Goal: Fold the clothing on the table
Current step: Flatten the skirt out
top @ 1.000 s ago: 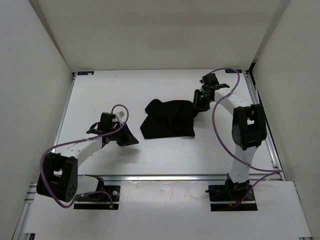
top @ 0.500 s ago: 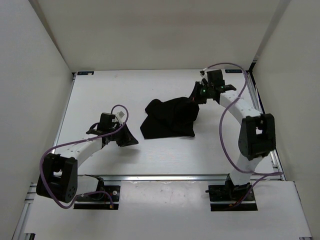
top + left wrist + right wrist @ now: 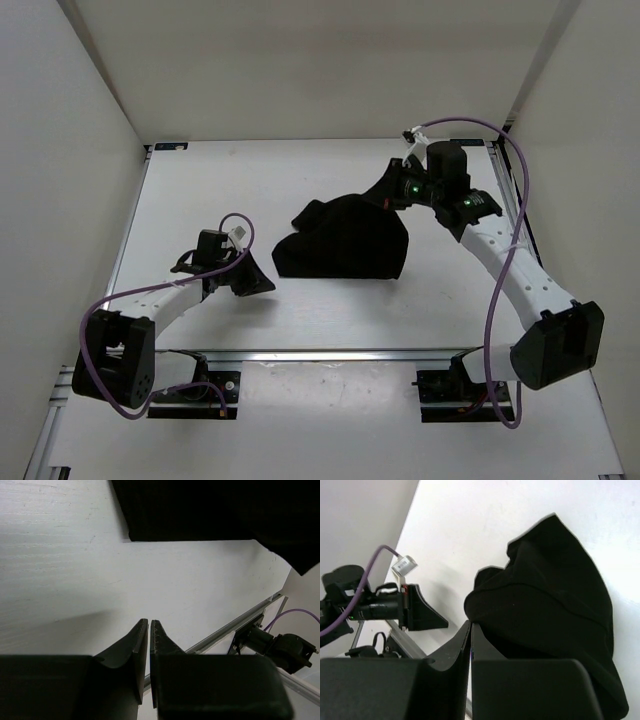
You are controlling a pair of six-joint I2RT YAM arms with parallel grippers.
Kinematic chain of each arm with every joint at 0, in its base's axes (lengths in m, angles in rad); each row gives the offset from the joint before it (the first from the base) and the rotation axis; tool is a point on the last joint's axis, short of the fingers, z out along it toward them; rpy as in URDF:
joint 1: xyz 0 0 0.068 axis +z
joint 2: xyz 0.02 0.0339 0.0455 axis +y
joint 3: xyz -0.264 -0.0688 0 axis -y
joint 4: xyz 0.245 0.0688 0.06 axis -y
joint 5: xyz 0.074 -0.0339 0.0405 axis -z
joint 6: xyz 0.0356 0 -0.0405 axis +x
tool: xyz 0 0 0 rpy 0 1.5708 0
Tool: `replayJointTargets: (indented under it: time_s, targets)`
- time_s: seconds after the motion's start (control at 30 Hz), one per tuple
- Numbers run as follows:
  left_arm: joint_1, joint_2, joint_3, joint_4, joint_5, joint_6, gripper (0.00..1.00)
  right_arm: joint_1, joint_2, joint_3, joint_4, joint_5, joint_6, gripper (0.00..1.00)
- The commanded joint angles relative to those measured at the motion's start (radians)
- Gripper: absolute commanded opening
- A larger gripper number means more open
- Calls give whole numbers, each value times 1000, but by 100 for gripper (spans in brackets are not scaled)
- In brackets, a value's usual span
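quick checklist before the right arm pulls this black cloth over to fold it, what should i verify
1. Grip: right claw shut on the far right corner of the clothing: ok.
2. Lift: that corner is raised off the table: ok.
3. Other arm: left claw empty, jaws together, apart from the clothing: ok.
4. Lay: clothing flat: not ok, its far left end is bunched.
5. Fold path: cannot tell, the left claw sits just off the near left corner.
6. Amount of fabric pinched: cannot tell, it is hidden at the fingers.
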Motion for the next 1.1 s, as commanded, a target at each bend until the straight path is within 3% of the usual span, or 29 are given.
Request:
replayJointTargets:
  time_s: [0.0,0.23,0.4,0.6,0.7,0.83,0.87,0.9,0.93,0.97,1.0,1.07]
  targets:
    - [1,-35,-7,25,27,0,19,-33,-9,13,-10,-5,6,0]
    - [-8,-38,-5,11,23,8,18,-174,-2,91,-78,135,-23,0]
    - [-13,-35,2,8,21,14,19,-155,-43,139,43,129,-57,0]
    - [-10,-33,-1,9,22,22,18,54,-54,130,10,66,-151,0]
    - [-5,-25,-7,5,29,29,19,251,-38,106,-125,82,-239,0]
    - [13,-21,-13,-5,26,43,19,413,-21,34,-384,47,-348,1]
    - [16,-16,-16,-15,22,58,19,446,-18,17,-411,30,-350,12]
    - [21,-15,-25,-20,24,54,19,467,-20,15,-472,17,-349,34]
    - [22,-16,-21,-23,18,58,19,465,-24,10,-522,18,-341,42]
    - [28,-18,-24,-29,16,63,18,461,-37,6,-540,26,-335,62]
    - [38,-13,-28,-31,16,66,18,459,-61,12,-566,58,-332,72]
    - [42,-7,-33,-34,15,66,19,421,-104,1,-554,165,-309,72]
